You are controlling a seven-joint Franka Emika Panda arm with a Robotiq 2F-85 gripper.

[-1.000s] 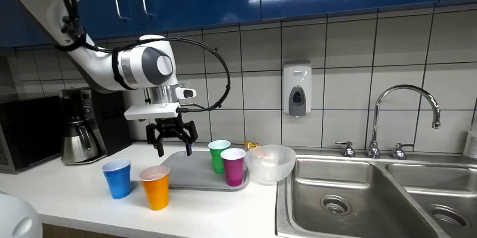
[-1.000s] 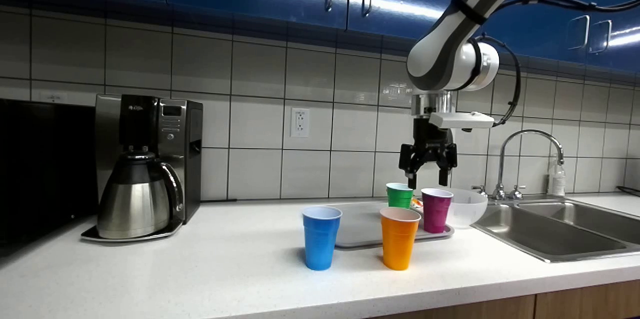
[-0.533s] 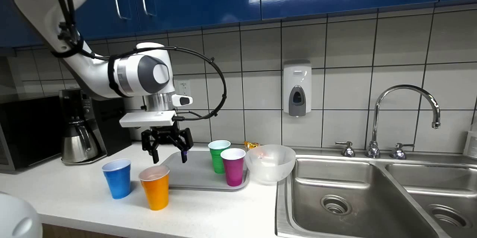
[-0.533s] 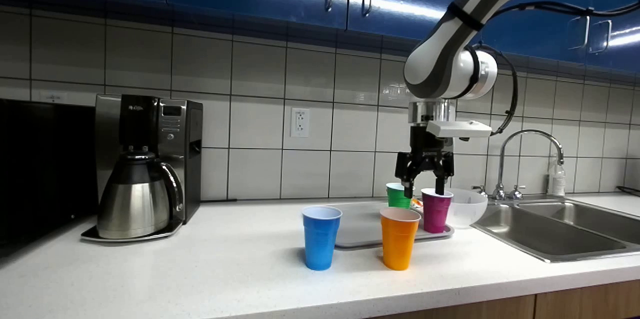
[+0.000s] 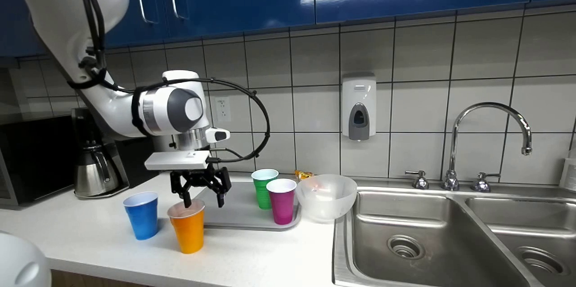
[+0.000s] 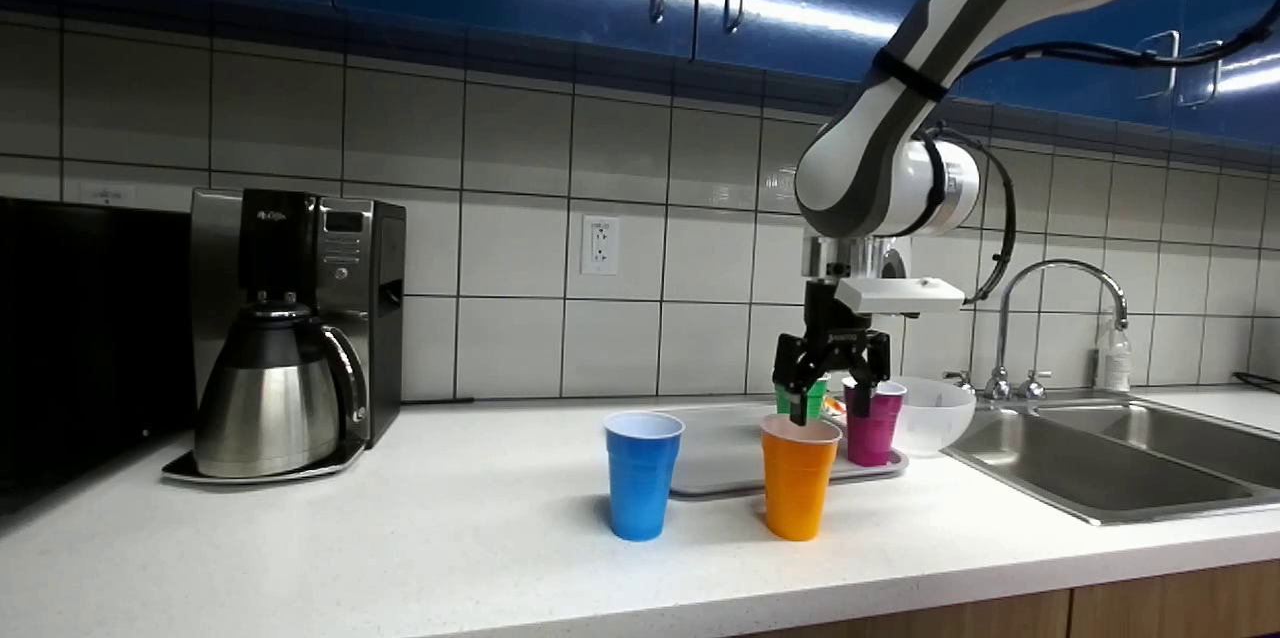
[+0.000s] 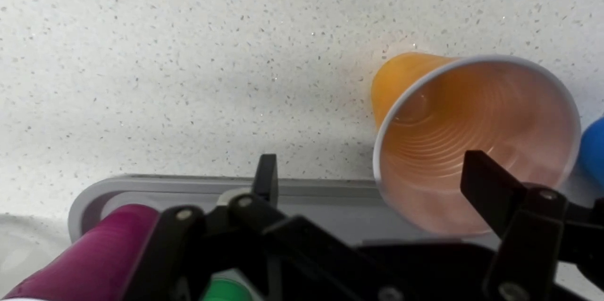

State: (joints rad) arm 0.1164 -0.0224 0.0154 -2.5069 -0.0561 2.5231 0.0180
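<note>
- Difference from half a second earlier: lower position of the gripper [image 5: 203, 203] in both exterior views, from a place above the orange cup [image 5: 189, 234] to one with a fingertip [image 5: 187, 202] overlapping the cup's mouth.
- Same placement over that interval: orange cup, blue cup [image 5: 141, 218], green cup [image 5: 262, 195], magenta cup [image 5: 282, 208], gray tray [image 5: 234, 210] and translucent bowl [image 5: 326, 201].
- Gripper state: widely parted fingers [image 7: 488, 185]; in the wrist view, one over the mouth of the orange cup (depth relative to the rim indeterminate), the other over the edge of the gray tray.
- Orange cup: upright on the counter [image 6: 450, 523], in front of the gray tray and right of the blue cup in both exterior views; ridged inner wall and bottom visible in the wrist view.
- Blue cup: upright on the counter near the orange cup; lower interior hidden.
- Gray tray: support for the green cup and magenta cup, both upright and near each other at the end toward the sink [image 5: 344, 251].
- Translucent bowl: on the counter beside the gray tray, toward the sink; pinkish patch in it or behind its wall, too blurred to identify; crinkled orange-gold item [image 5: 303, 174] partly visible behind.
- Coffee maker [image 6: 345, 268]: steel carafe [image 6: 270, 418] on the base.
</note>
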